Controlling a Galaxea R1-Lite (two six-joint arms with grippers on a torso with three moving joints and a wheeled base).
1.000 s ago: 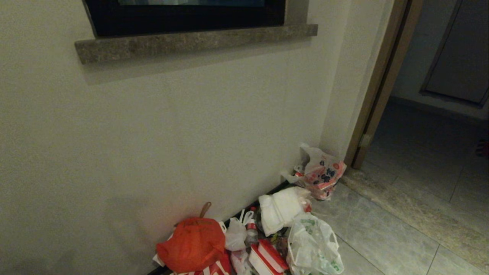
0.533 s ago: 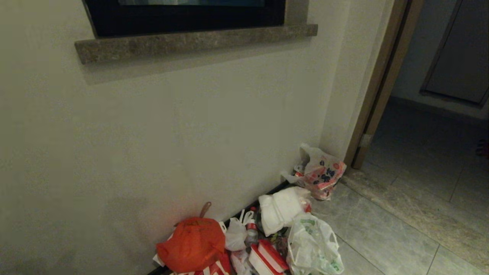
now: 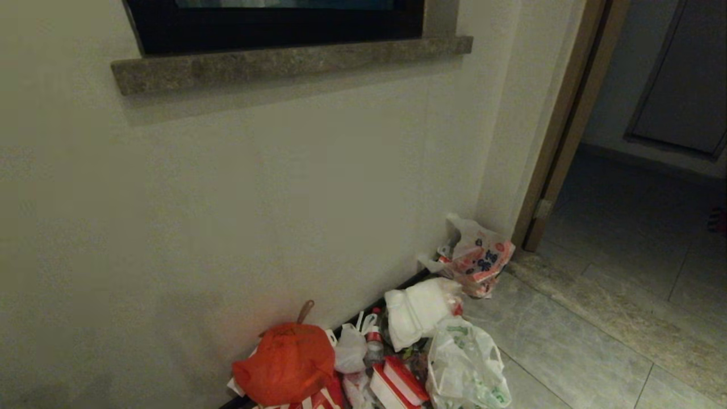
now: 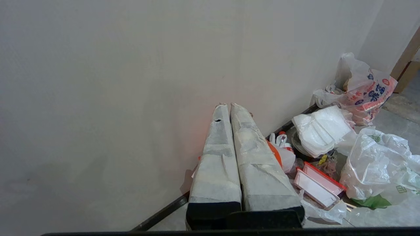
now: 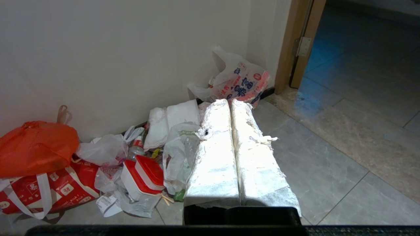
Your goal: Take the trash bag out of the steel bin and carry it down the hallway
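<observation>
**Trash bag on the floor, ahead of both my closed grippers**

Trash bag (image 3: 467,366) (the thin whitish one with green printing) sits slumped on the grey tile at the outer edge of a rubbish pile along the wall, not in any steel bin; I see no bin in my views. It is a crumpled heap with no clear long axis. Just beside it, toward the wall, lie a red-lidded container (image 3: 404,379) and a folded white bag (image 3: 421,309), with an orange bag (image 3: 287,363) farther left. My right gripper (image 5: 229,102) has its wrapped fingers pressed together, empty, the bag just to its left and below. My left gripper (image 4: 228,105), likewise clenched on nothing, sees the bag well off to its right. I judge the right arm nearer. Past the door frame (image 3: 559,122) the tiled hallway (image 3: 636,227) opens to my right
</observation>
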